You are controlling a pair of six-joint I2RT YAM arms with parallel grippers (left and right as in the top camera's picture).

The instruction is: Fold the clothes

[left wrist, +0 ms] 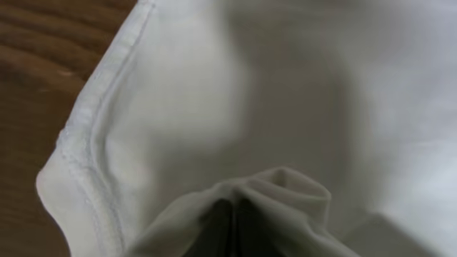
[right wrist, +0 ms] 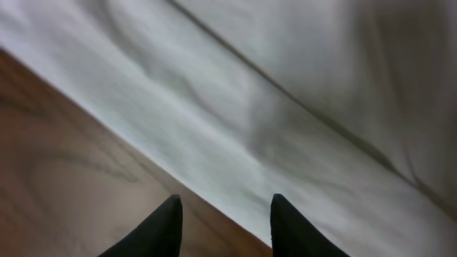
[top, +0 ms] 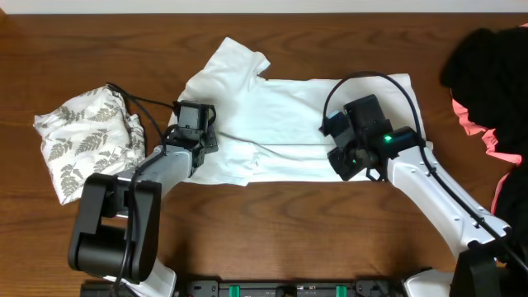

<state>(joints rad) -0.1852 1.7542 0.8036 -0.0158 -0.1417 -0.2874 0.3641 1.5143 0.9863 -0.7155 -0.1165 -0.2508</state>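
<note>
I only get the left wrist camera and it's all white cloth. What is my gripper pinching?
Observer: The left gripper is shut on the left part of a large white short-sleeved T-shirt spread on the wooden table.
Operator: Where's the other gripper?
Observer: The right gripper is open and empty, over the shirt's near edge.
Operator: Any more clothes?
Observer: A crumpled leaf-print garment lies to the left of the shirt.
</note>
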